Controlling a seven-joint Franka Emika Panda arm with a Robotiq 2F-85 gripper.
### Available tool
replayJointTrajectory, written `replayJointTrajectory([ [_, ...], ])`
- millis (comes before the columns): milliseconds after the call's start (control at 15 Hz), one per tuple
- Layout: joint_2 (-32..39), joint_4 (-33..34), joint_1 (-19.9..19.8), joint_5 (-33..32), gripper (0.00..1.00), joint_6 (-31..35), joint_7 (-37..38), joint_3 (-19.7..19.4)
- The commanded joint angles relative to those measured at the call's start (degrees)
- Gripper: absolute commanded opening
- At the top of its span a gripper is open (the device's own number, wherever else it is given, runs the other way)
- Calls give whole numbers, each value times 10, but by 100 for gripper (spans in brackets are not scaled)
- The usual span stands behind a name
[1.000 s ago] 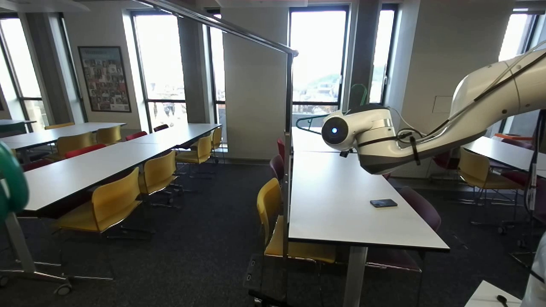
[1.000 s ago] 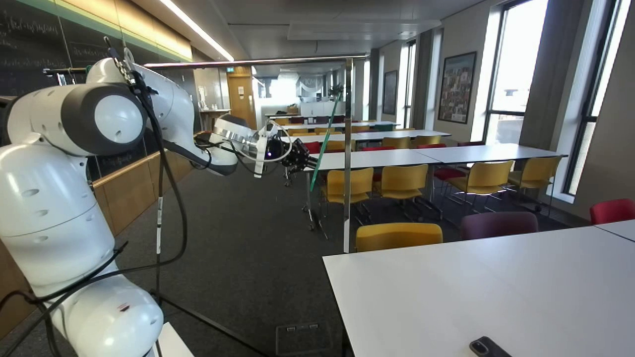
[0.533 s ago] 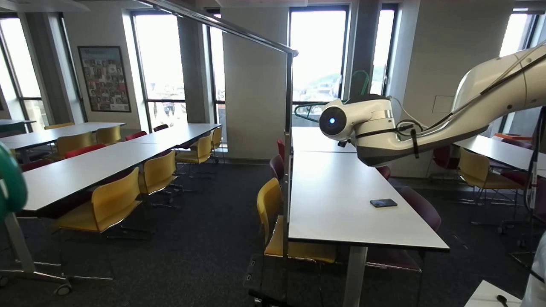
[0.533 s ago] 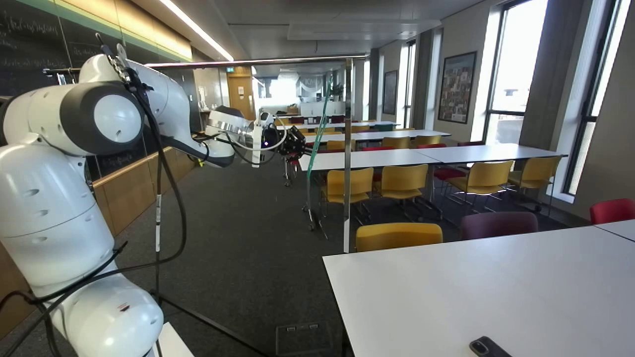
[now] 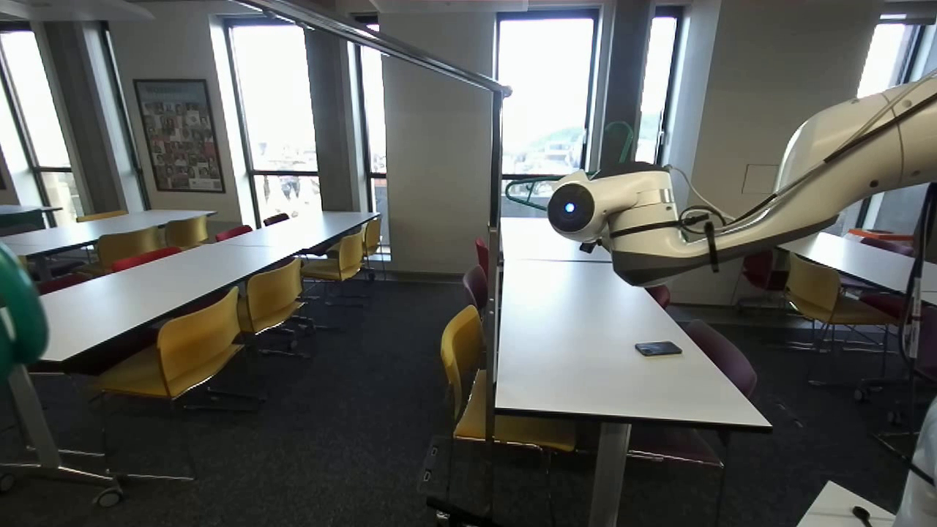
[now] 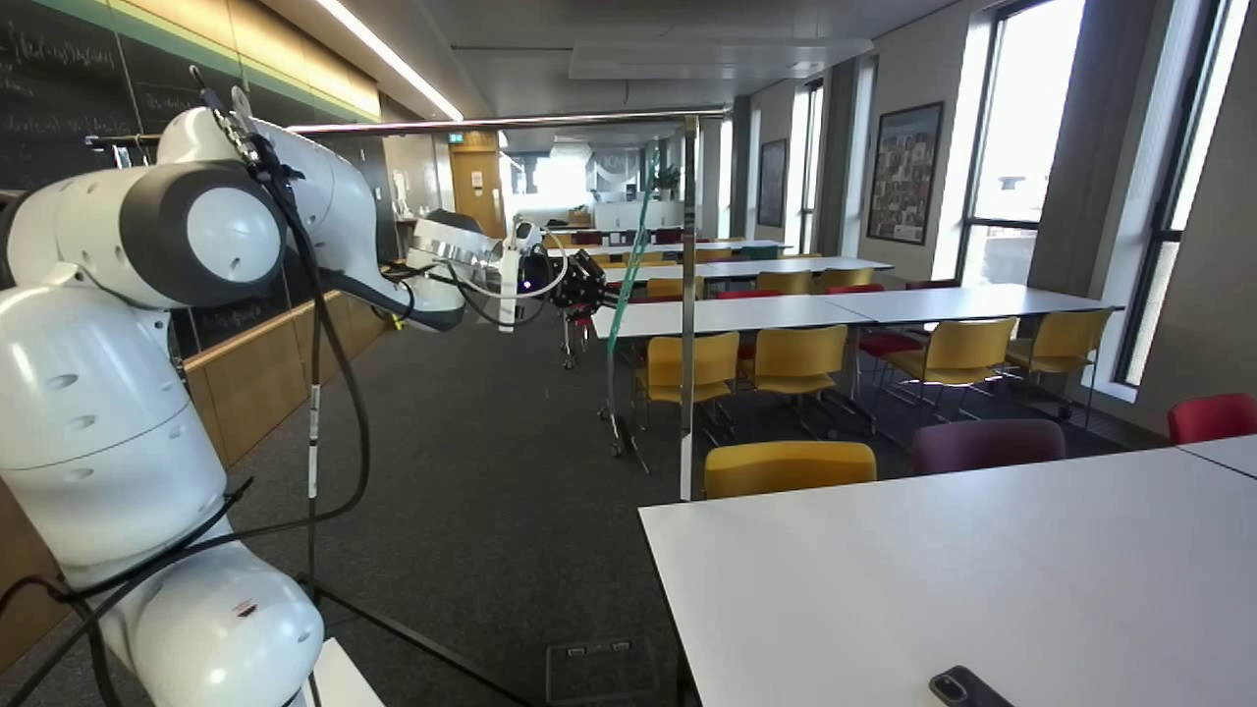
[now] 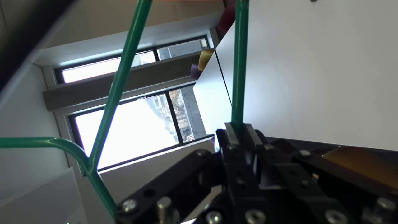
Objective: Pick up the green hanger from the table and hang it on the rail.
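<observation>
My gripper [image 7: 242,129] is shut on one straight bar of the green hanger [image 7: 239,68]; the jaws press on it from both sides. The hanger's hook reaches to the left edge of the wrist view. In an exterior view the hanger [image 6: 630,280] stands nearly upright, seen almost edge-on, at the fingertips. In an exterior view parts of the hanger [image 5: 521,194] show behind the wrist, which hides the gripper. The rail [image 5: 410,57] runs above, and it shows in an exterior view [image 6: 550,121] higher than the hanger. The table [image 5: 585,337] lies below.
The rail's upright post [image 6: 688,295] stands just right of the hanger in an exterior view. A phone [image 5: 659,348] lies on the table. Yellow chairs [image 5: 461,351] line the table. A blurred dark bar [image 7: 28,37] crosses the wrist view's upper left corner.
Since one second ago the gripper and hanger have risen a little and the hanger has turned slightly. Between half a second ago and now nothing visibly moves.
</observation>
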Motion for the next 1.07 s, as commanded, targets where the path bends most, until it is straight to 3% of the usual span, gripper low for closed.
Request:
replayJointTrajectory([
  [0,25,41,2,-28,2,-12,-27,1],
  [667,142,268,18,-220,2,-51,-268,3],
  [867,174,331,28,-241,2,-47,-344,1],
  [1000,200,380,34,-212,2,-42,-400,1],
])
